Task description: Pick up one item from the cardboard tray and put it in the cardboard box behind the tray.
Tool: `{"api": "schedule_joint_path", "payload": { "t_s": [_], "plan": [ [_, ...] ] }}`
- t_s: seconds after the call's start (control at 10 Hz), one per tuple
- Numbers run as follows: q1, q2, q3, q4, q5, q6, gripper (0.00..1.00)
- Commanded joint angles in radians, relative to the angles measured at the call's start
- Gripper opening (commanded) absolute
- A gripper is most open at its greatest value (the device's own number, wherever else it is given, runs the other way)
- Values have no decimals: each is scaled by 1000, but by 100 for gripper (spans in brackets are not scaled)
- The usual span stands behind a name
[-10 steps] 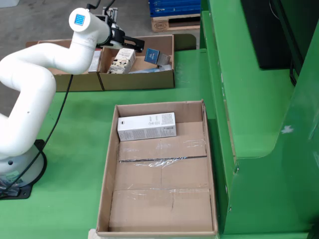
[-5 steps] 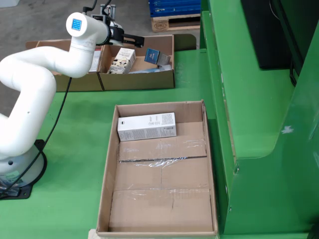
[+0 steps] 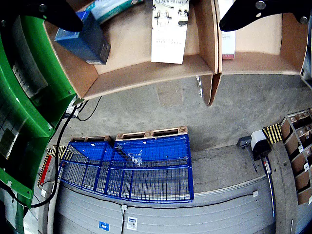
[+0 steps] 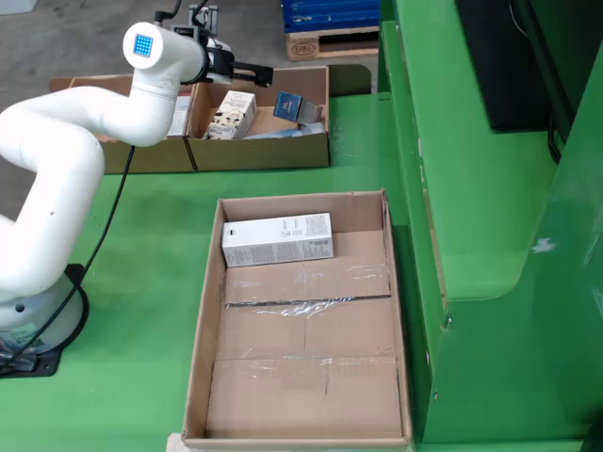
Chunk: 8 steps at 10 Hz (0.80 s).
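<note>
The cardboard tray (image 4: 202, 320) lies in the middle of the green table and holds one long white box (image 4: 278, 239) at its far end. Behind it stands the cardboard box (image 4: 264, 151), containing a blue box (image 4: 287, 101), a white printed packet (image 4: 231, 113) and a grey item (image 4: 310, 113). My gripper (image 4: 249, 70) hovers above that box, open and empty. In the wrist view my gripper (image 3: 150, 22) shows two black fingers (image 3: 58, 12) spread wide at the top, with the blue box (image 3: 83, 36) and white packet (image 3: 169, 34) beyond them.
A second cardboard box (image 4: 113, 151) adjoins the back box on its left in the fixed view. A tall green machine housing (image 4: 490, 235) walls in the table's right side. Blue wire cages (image 3: 141, 165) and a pallet stand on the grey floor beyond.
My gripper has barely moved above the back box. The items in the box and the tray have not moved.
</note>
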Motion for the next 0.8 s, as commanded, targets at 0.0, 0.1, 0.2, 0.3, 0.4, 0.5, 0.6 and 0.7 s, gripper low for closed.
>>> {"api": "schedule_joint_path", "payload": {
  "t_s": [0.0, 0.1, 0.2, 0.3, 0.4, 0.5, 0.6, 0.7],
  "plan": [
    [-12, 266, -153, 15, -21, -34, 100],
    [-39, 396, -184, -69, -34, -69, 100],
    [-39, 396, -184, -69, -34, -69, 100],
    [-57, 456, -168, -144, -41, -83, 100],
    [-77, 490, -152, -193, -43, -92, 100],
    [-105, 533, -162, -229, -37, -109, 100],
    [-136, 556, -170, -248, -27, -119, 100],
    [-157, 602, -235, -229, -26, -124, 100]
  ]
}}
